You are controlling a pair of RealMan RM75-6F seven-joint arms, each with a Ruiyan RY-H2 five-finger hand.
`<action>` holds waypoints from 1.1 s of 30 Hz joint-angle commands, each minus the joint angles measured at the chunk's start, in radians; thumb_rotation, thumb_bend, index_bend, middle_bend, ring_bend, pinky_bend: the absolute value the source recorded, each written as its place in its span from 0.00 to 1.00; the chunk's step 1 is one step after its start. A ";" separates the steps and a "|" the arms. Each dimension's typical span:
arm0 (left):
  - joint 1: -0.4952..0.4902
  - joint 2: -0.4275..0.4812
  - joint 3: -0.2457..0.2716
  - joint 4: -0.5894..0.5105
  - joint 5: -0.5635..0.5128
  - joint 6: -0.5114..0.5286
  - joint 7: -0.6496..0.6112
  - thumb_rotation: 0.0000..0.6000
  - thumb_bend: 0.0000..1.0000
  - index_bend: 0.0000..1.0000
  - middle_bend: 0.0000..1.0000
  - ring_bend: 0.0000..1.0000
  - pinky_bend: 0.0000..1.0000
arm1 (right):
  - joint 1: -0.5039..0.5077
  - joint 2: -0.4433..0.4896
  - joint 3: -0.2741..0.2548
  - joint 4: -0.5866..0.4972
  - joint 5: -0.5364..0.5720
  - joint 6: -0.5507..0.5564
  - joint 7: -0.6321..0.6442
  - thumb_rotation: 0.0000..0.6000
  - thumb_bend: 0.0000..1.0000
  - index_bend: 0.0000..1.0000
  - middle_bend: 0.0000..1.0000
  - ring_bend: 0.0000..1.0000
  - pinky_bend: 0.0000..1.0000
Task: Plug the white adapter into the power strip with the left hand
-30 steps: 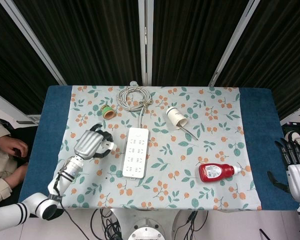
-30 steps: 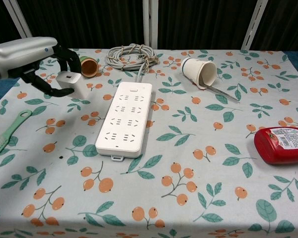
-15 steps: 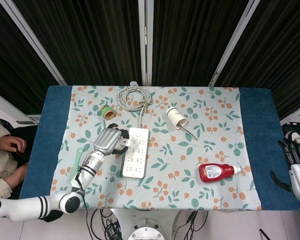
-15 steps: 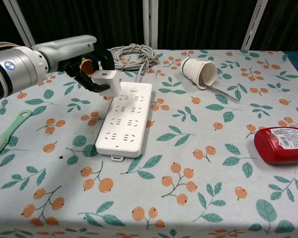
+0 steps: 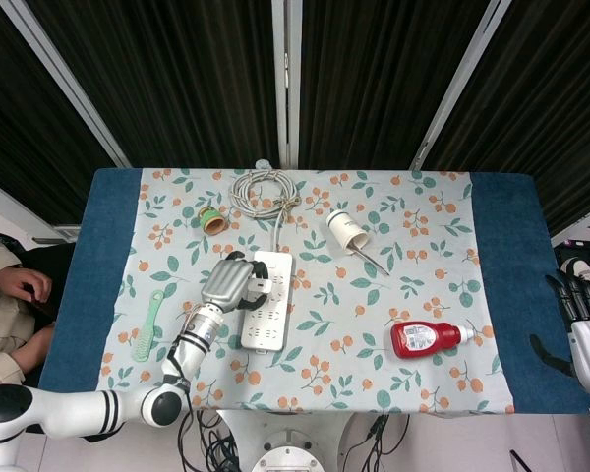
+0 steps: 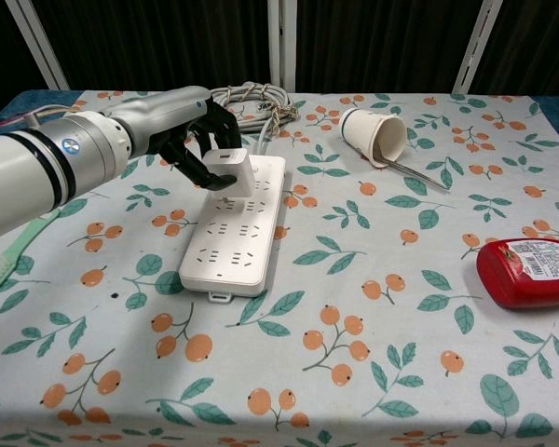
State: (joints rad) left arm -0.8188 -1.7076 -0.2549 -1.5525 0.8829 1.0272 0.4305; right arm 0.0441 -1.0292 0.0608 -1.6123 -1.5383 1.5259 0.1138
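Over the power strip [image 6: 235, 221], near its cord end, your white adapter [image 6: 227, 170] now hangs pinched in the left hand [image 6: 182, 130], fingers wrapped around its body. A second ago it was well off to the left above the cloth; half a second ago it had only reached the strip's left edge. So the carry is done and you are into alignment: judge the prongs against a socket row before you press down. Whether the prongs already touch a socket, you cannot tell from either view. Farther out lie the coiled cord [image 5: 264, 189], the tipped paper cup [image 6: 374, 132] and the red ketchup bottle [image 6: 527, 272]. Your right hand [image 5: 582, 329] waits off the table's right edge, holding nothing, fingers apart.
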 commanded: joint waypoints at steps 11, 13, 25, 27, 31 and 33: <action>0.003 -0.017 0.012 -0.010 -0.026 0.027 0.023 1.00 0.49 0.64 0.66 0.44 0.18 | 0.003 -0.001 0.001 0.007 -0.001 -0.002 0.008 1.00 0.22 0.00 0.00 0.00 0.00; 0.002 -0.019 0.011 -0.009 -0.027 0.027 0.022 1.00 0.49 0.64 0.66 0.44 0.18 | 0.003 -0.001 0.001 0.007 -0.001 -0.001 0.008 1.00 0.22 0.00 0.00 0.00 0.00; -0.004 -0.028 0.007 0.008 -0.027 0.026 0.020 1.00 0.48 0.64 0.66 0.44 0.18 | 0.003 0.000 0.002 0.007 0.002 -0.003 0.008 1.00 0.22 0.00 0.00 0.00 0.00; -0.004 -0.029 0.006 0.010 -0.025 0.026 0.018 1.00 0.48 0.64 0.66 0.44 0.18 | 0.003 0.000 0.002 0.007 0.003 -0.003 0.008 1.00 0.22 0.00 0.00 0.00 0.00; -0.005 -0.028 0.006 0.010 -0.027 0.020 0.015 1.00 0.48 0.64 0.66 0.44 0.18 | 0.003 0.000 0.001 0.007 0.004 -0.004 0.007 1.00 0.22 0.00 0.00 0.00 0.00; -0.007 -0.029 0.005 0.009 -0.028 0.017 0.013 1.00 0.48 0.64 0.66 0.44 0.18 | 0.002 -0.001 0.001 0.008 0.004 -0.003 0.008 1.00 0.22 0.00 0.00 0.00 0.00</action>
State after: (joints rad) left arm -0.8255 -1.7363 -0.2497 -1.5432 0.8552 1.0445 0.4441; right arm 0.0461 -1.0300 0.0623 -1.6048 -1.5343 1.5234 0.1215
